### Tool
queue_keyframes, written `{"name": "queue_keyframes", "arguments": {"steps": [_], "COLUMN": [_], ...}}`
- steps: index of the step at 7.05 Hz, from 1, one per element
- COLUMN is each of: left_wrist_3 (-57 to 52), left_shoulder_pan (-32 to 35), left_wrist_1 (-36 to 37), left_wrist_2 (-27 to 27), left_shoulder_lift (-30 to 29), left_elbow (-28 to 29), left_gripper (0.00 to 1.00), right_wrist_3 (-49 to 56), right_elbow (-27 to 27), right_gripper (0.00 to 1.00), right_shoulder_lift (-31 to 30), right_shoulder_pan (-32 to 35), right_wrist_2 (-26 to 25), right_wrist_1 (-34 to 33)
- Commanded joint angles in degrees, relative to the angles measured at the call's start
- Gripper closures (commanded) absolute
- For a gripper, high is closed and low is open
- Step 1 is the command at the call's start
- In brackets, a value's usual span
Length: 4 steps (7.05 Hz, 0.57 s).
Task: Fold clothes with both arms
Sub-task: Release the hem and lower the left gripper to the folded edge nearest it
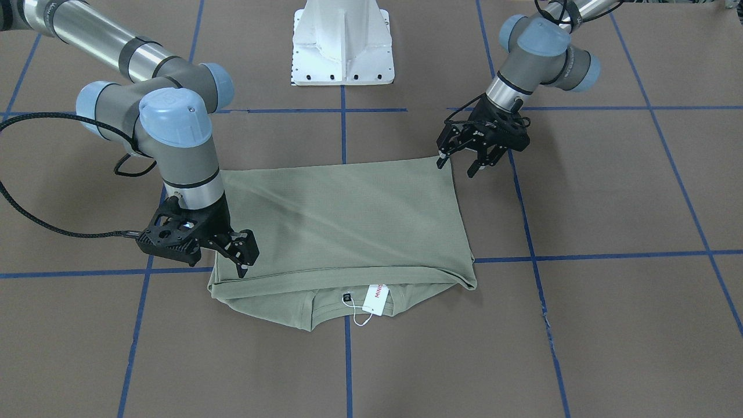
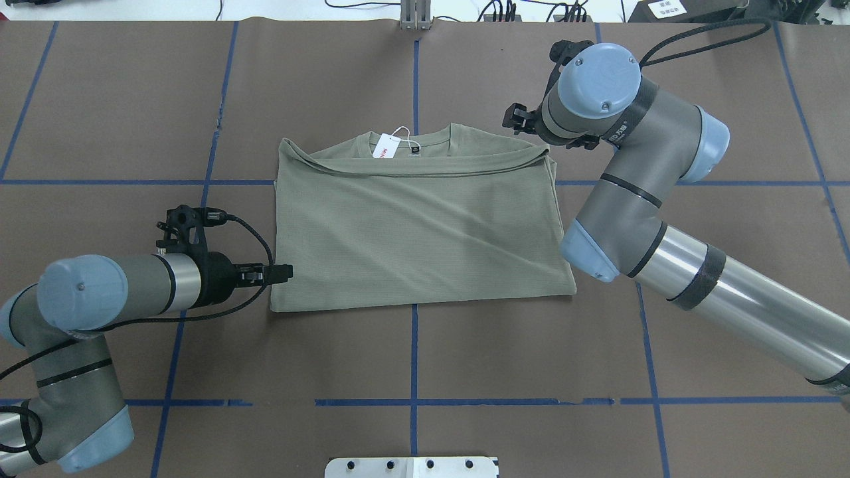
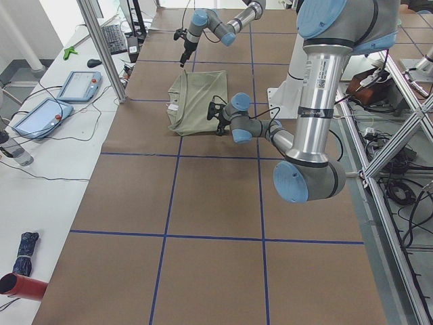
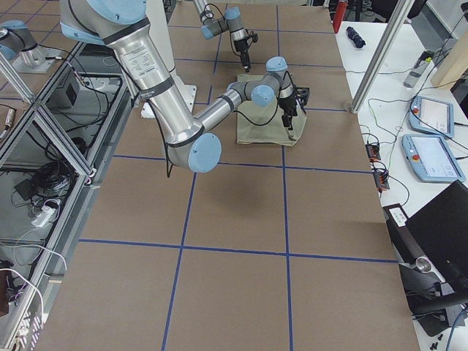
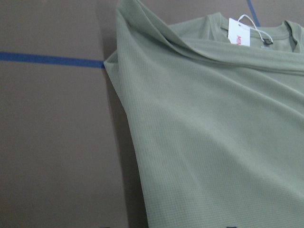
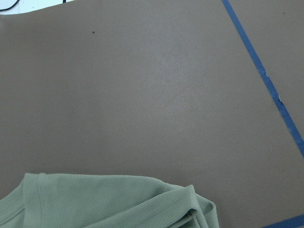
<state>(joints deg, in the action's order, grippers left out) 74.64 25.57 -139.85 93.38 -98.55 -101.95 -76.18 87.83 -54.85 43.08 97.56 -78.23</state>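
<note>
The olive-green shirt (image 1: 348,220) lies flat on the brown table, folded over into a rectangle; it also shows in the overhead view (image 2: 418,232). Its collar and white hang tag (image 1: 377,299) stick out at the edge far from the robot. My left gripper (image 1: 457,165) is open and empty, one fingertip at the shirt's near corner on my left side (image 2: 284,271). My right gripper (image 1: 246,264) is open, low over the shirt's far corner on my right side; in the overhead view it is mostly hidden under its wrist. The wrist views show cloth (image 5: 213,142) (image 6: 95,199) but no fingers.
The white pedestal base (image 1: 342,46) stands behind the shirt on the robot's side. Blue tape lines (image 2: 415,358) grid the brown table. A side bench with tablets (image 3: 74,84) and cables runs along the far edge, behind a metal post (image 3: 101,51).
</note>
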Motion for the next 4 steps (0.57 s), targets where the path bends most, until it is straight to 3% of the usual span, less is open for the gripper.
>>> {"name": "queue_keyframes", "arguments": {"steps": [1,2,4], "left_wrist_3": [1.8,1.8,1.8], "left_shoulder_pan": [-3.2,-3.4,-4.0], "left_wrist_1": [-0.1,-0.1,-0.1], "left_wrist_2": [-1.6,-1.6,-1.6], "left_shoulder_lift": [0.0,0.1,0.1], "left_elbow": [0.4,0.5,0.9], "left_gripper": [0.22,0.37,0.82], "right_wrist_3": [0.0,0.0,-0.1], "right_elbow": [0.0,0.0,0.0], "right_gripper": [0.0,0.0,0.0], "right_shoulder_lift": [0.0,-0.1,-0.1], "right_shoulder_pan": [0.0,0.0,0.0], "right_wrist_2": [0.0,-0.1,-0.2], "right_wrist_1": [0.0,0.0,0.0]}}
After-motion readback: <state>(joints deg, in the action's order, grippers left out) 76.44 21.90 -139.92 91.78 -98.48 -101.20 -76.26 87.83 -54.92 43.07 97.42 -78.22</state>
